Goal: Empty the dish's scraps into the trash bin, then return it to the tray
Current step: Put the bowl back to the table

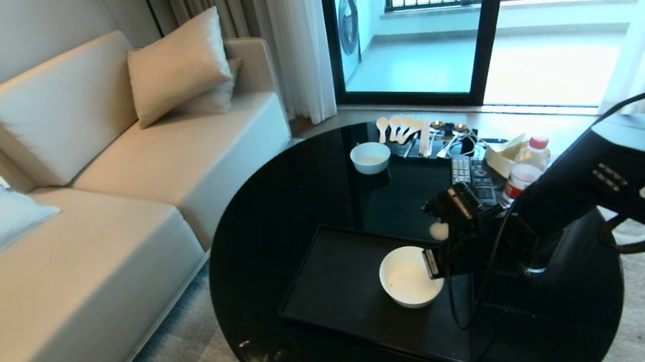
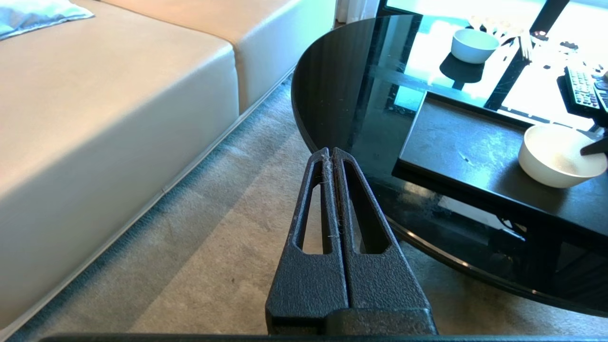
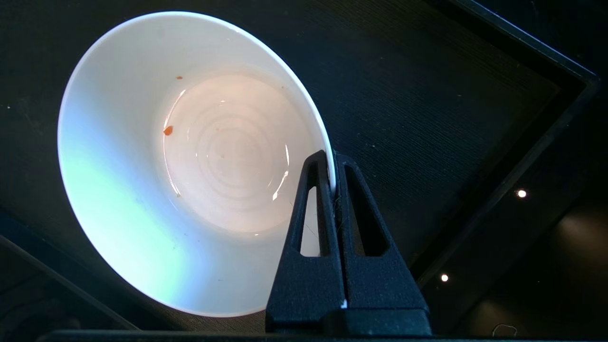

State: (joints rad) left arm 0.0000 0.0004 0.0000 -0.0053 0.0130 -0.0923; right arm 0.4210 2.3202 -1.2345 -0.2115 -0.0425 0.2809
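Observation:
The dish (image 1: 407,277) is a deep white bowl, upright at the right end of the black tray (image 1: 339,283) and seemingly resting on it. My right gripper (image 1: 431,262) is shut on its right rim. In the right wrist view the gripper (image 3: 331,159) pinches the thin rim, one finger inside the dish (image 3: 190,166) and one outside. Of the scraps only two tiny orange specks (image 3: 168,130) cling inside. The trash bin is out of view. My left gripper (image 2: 331,153) hangs shut and empty over the carpet beside the table, with the dish (image 2: 555,154) off to its right.
The tray lies on a round black glass table (image 1: 276,215). At the table's far side are a smaller white bowl (image 1: 370,156), white spoons (image 1: 399,127), a remote (image 1: 471,176) and a red-capped bottle (image 1: 524,170). A beige sofa (image 1: 110,243) runs along the left.

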